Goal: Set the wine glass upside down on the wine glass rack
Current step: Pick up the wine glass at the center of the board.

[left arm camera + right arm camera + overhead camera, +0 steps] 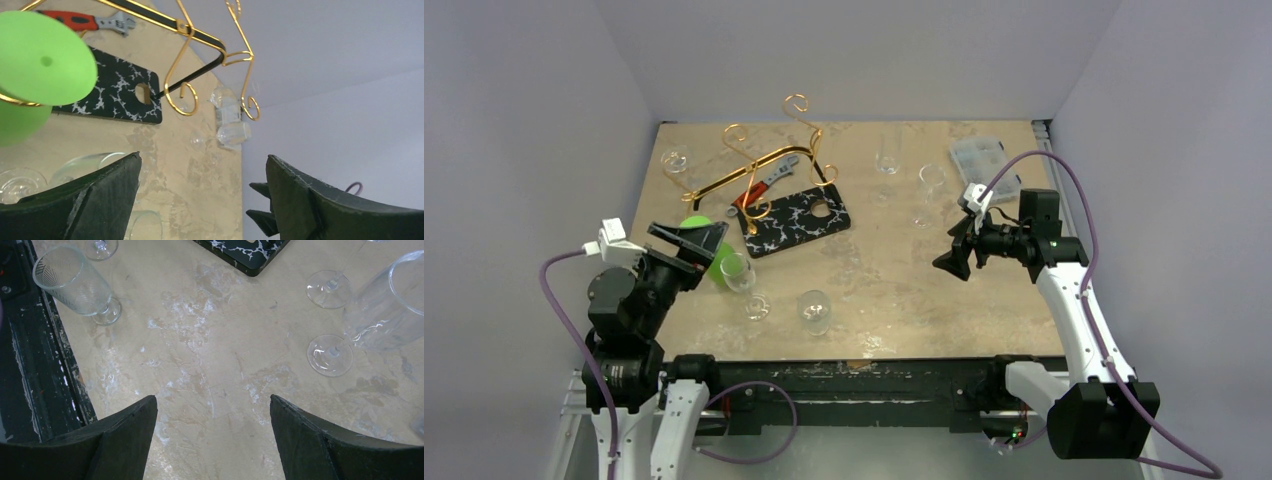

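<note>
You find no text, label, brand or number to read in any view. The wrench [774,175] at eleven o'clock is too small to show markings.

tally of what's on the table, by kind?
glasses: 5
rack: 1
wrench: 1
board: 1
clear box: 1
green piece: 1 (partly hidden by the left arm in the top view, so it could be more)
Total: 10
</note>
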Tool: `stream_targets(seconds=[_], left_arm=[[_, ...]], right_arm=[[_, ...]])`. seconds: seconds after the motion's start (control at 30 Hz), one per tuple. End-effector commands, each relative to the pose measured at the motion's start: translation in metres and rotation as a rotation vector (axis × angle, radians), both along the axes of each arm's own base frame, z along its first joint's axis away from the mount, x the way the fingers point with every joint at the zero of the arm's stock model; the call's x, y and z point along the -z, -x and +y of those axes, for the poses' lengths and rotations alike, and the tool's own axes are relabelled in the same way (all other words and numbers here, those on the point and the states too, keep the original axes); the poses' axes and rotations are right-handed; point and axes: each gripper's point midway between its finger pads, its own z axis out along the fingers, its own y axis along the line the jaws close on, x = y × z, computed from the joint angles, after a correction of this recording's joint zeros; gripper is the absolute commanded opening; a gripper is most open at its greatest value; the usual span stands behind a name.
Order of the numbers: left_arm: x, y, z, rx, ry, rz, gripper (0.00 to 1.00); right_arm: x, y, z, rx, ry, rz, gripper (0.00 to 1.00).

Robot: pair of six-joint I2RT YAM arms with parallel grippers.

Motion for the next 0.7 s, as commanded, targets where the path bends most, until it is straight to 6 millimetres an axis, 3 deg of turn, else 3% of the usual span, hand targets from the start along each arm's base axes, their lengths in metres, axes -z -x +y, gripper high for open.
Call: stream_targets(seconds=[0.0,0.17,0.4,0.67], left_arm=[[-0.037,0.001,-0.022,0.172,-0.156,-0.220,0.91],[-0.051,0.002,-0.035,0.282,-0.278,-0.311,0.92],[-0.046,-0.004,-0.056,0.468,-0.345,-0.290,0.91],[-0.047,-0.004,-0.055,0.497,-0.438,-0.295,0.91]], right_arm=[[-0.009,-0.004,-0.002,0.004,0.006,-0.035,0.80],[-0.008,-0.003,-0.001,0.004,0.006,-0.032,0.80],[-0.007,-0.004,-0.001,0.004,0.007,-0.030,0.80],[-0.005,-0.005,-0.002,0.006,0.007,-0.022,0.80]])
